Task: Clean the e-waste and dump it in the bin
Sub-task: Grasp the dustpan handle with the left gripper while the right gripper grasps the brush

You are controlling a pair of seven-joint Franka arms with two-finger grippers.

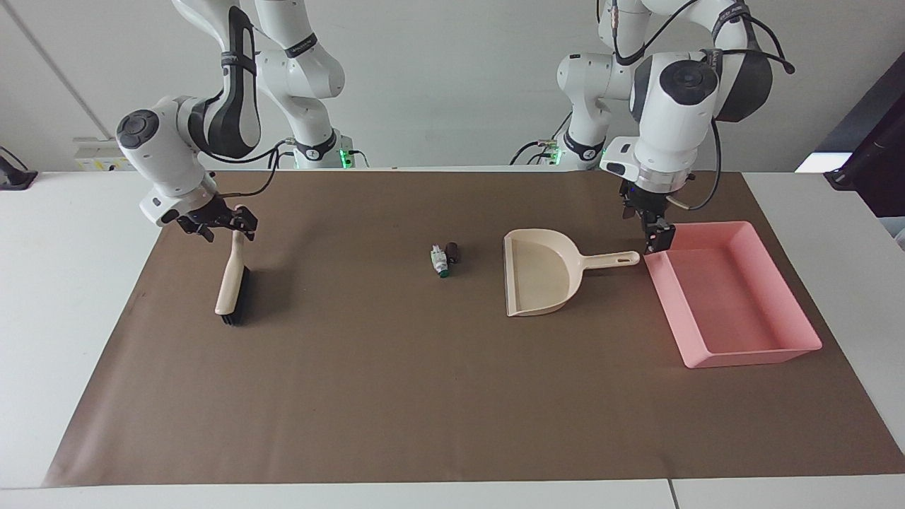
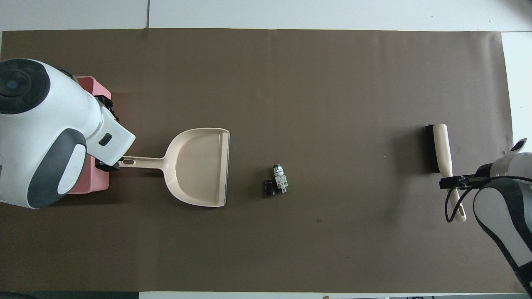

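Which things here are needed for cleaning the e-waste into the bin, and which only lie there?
Needed:
- e-waste, small parts mid-mat
- bin, pink tray at the left arm's end
- dustpan, beside the bin
- brush, at the right arm's end
- left gripper, over the dustpan handle's tip
- right gripper, at the brush handle

Only lying there:
- brown mat, under everything

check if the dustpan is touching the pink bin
Apart. In the facing view, a strip of brown mat shows between the dustpan handle's tip and the pink bin's nearest corner; overhead, the left arm hides that spot.
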